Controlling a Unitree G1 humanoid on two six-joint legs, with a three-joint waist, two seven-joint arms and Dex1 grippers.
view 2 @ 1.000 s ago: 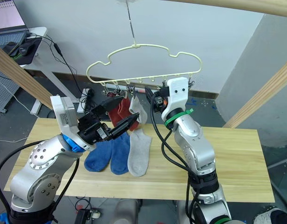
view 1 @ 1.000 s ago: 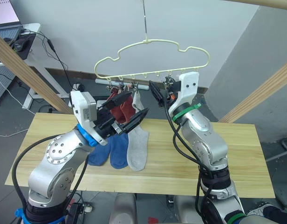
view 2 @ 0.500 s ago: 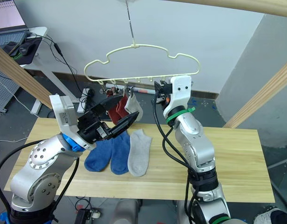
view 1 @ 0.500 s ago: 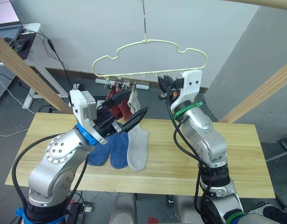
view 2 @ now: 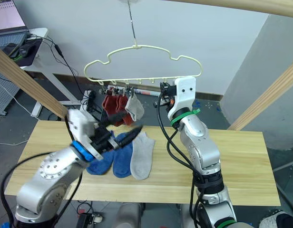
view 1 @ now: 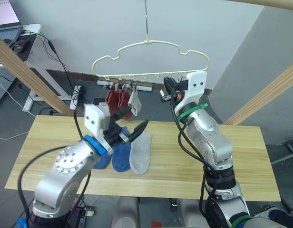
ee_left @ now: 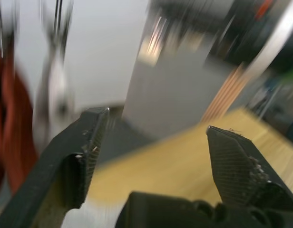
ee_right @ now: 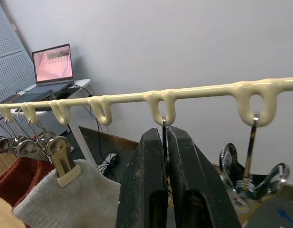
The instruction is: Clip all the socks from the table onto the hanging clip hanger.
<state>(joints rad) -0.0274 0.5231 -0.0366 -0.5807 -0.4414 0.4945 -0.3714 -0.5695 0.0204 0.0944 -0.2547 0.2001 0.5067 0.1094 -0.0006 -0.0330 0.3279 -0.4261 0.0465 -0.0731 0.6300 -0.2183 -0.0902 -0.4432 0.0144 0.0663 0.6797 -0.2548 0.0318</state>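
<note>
The pale yellow clip hanger (view 1: pixel 149 42) hangs above the table (view 1: pixel 241 156). Two rust red socks (view 1: pixel 115 100) and one light grey sock (view 1: pixel 134 102) hang from its left clips. Two blue socks (view 1: pixel 113 154) and a light grey sock (view 1: pixel 141 153) lie side by side on the table. My left gripper (view 1: pixel 136 118) is open and empty, just below the hanging grey sock and above the socks on the table. My right gripper (ee_right: pixel 163 133) is raised under the hanger's bar (ee_right: pixel 199 92), with its fingers shut on a clip that hangs from a loop right of the middle.
Slanted wooden poles (view 1: pixel 27 71) (view 1: pixel 270 92) of the frame flank the table on both sides. An unused metal clip (ee_right: pixel 251 175) hangs beside my right gripper. A desk with a laptop (view 1: pixel 8 19) stands at the back left. The table's right half is bare.
My left gripper has dropped away from the hanging grey sock, which stays clipped up. My right gripper has closed on a clip under the bar. The hanger has swung slightly left.
</note>
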